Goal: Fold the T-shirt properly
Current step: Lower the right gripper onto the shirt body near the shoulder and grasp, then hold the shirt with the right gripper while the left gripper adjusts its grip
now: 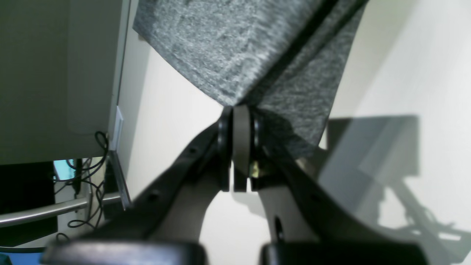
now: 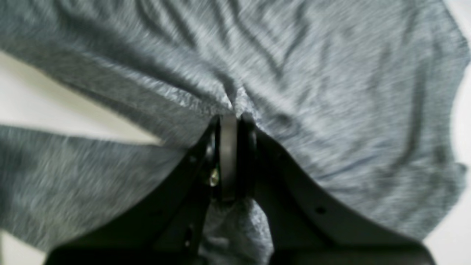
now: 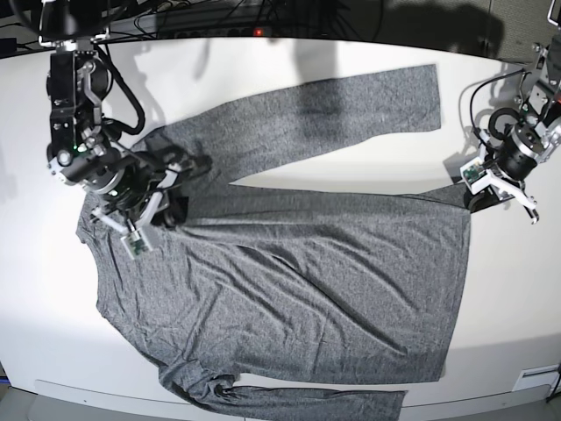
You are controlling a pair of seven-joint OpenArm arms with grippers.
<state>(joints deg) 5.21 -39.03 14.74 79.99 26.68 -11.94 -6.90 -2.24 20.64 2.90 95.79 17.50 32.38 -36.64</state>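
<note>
While both end effectors pinch only thin folds of T-shirt [image 3: 289, 281], grip could slip if arms pull apart too hard; soft knit may slide out, or stretch and skew fold line. Uneven lift would drag wrinkled body across bench [image 3: 263, 61].

T-shirt lies spread on bench, one sleeve angled toward far edge, other bunched at near edge.

Left end effector [image 1: 241, 110]: pressed together on hem corner, arm low at shirt's bottom edge. Right end effector [image 2: 230, 117]: clamped on cloth near armpit, wrist tilted down over fabric.
</note>
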